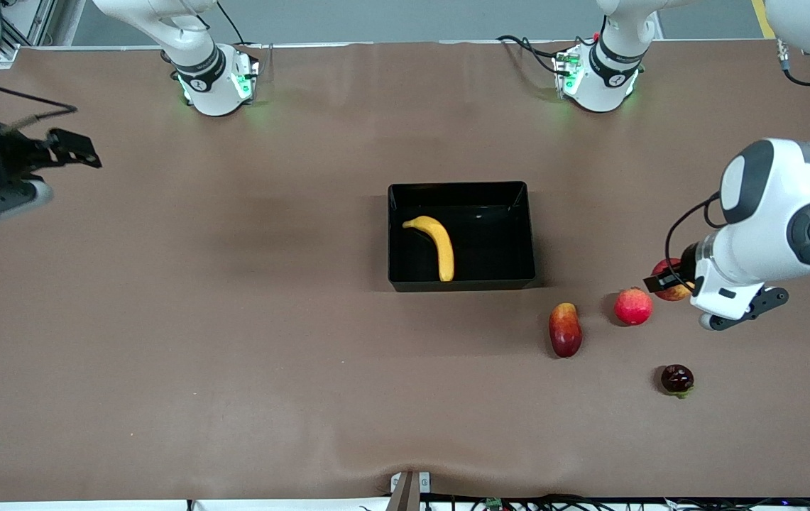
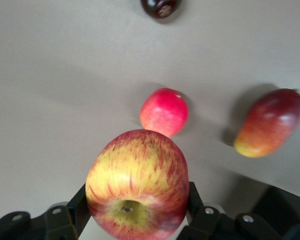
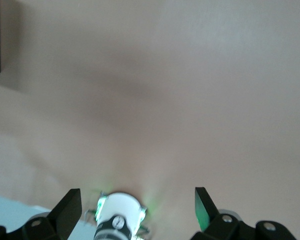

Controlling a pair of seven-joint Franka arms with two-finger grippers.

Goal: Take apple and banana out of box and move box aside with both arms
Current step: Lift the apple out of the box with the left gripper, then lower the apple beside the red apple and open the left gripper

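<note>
One out: apple [image 2: 137,186], clamped in left gripper [image 2: 138,207] (over table).
Left: banana [image 1: 436,245] in box [image 1: 461,190].
Right gripper [image 3: 138,207]: wide open, empty, waiting.

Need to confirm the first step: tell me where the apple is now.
Out of the box: the apple sits in the left gripper toward the left arm's end of the table, beside the pinkish-red fruit.

red-yellow streaked apple [image 2: 137,182], yellow banana [image 1: 436,245], black box [image 1: 461,285]

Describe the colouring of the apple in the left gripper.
Apple: red streaked over yellow; clearest in left wrist view.
</note>
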